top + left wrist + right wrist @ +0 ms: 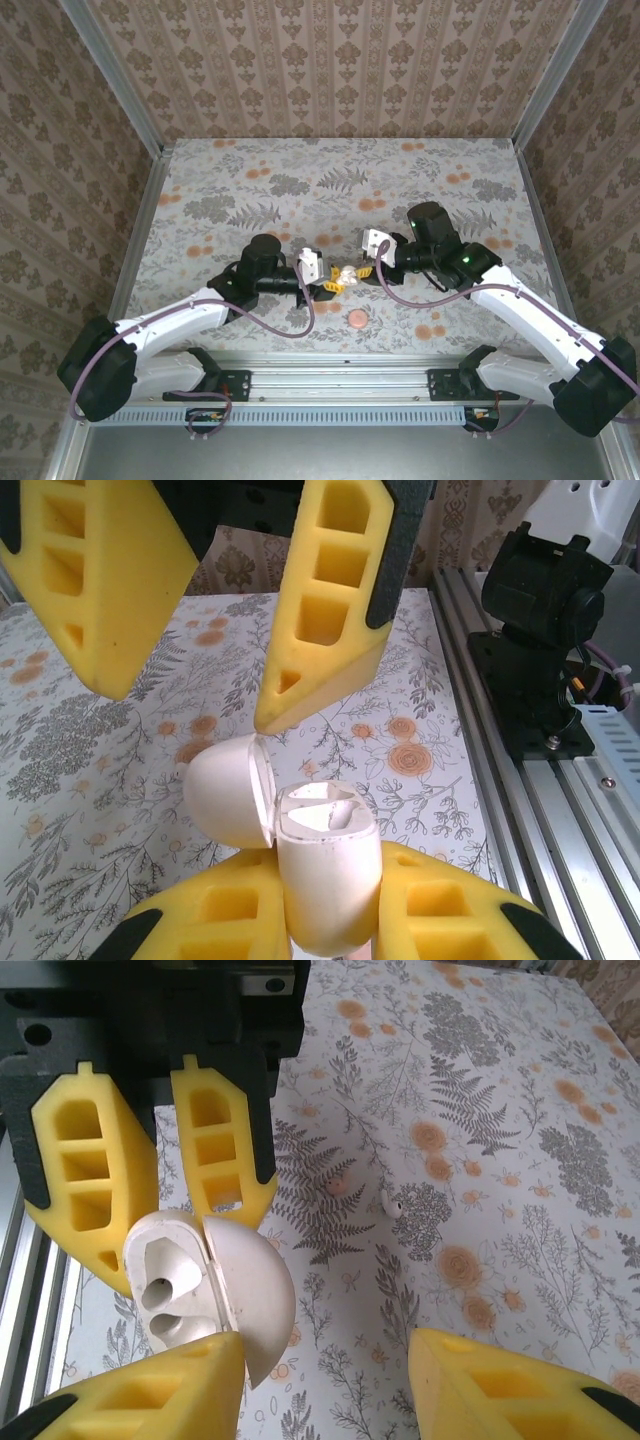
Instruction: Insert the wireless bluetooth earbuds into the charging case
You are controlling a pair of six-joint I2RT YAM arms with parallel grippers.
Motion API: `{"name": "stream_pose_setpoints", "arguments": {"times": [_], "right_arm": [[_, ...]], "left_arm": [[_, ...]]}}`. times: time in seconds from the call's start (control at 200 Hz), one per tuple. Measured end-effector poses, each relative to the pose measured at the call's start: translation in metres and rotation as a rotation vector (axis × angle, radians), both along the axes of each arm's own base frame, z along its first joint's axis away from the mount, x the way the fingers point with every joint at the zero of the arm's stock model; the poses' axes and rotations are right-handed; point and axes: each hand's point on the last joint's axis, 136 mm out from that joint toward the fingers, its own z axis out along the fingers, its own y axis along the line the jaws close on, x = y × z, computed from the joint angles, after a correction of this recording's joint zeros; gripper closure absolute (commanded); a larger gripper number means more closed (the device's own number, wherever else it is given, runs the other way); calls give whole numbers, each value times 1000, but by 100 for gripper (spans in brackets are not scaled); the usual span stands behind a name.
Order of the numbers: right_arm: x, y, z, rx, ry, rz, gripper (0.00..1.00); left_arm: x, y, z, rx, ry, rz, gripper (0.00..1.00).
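Observation:
The white charging case [325,870] stands upright, lid [225,790] hinged open to the left, with my left gripper [330,885] shut on its body. Both of its sockets [165,1295] look hollow. My right gripper [325,1345] is open, with nothing between its fingers; its left finger [150,1390] is close against the open lid [255,1300]. The two grippers meet at mid-table, left gripper [328,283] and right gripper [362,270] around the case [346,277]. Two tiny earbuds lie on the cloth beyond the right gripper, a pale pinkish one [336,1187] and a white one [392,1205].
A round pink disc [357,319] lies on the flowered cloth just in front of the grippers. The aluminium rail [520,780] and the right arm's black base [540,630] run along the near edge. Patterned walls enclose the table on three sides.

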Motion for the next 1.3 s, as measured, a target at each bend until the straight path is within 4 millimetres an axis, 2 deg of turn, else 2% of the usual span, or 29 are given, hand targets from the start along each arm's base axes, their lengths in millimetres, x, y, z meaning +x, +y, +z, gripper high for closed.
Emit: {"name": "stream_pose_setpoints", "arguments": {"times": [0.32,0.575,0.695,0.795,1.025,1.13,1.3], "right_arm": [[6,3,11,48,22,-43,52],[16,4,42,144,95,-157,53],[22,3,57,196,145,-229,55],[30,-1,61,233,221,-337,56],[62,-16,45,266,492,-703,57],[70,-15,30,243,606,-830,56],[71,-11,-8,157,771,-1053,54]], "left_arm": [[6,6,-7,-6,51,35,88],[38,29,-16,-53,139,186,89],[60,45,-10,-91,165,295,90],[80,64,-3,-126,177,414,89],[112,110,16,-188,170,662,89],[125,134,18,-201,191,781,89],[142,170,11,-213,255,949,88]]}}
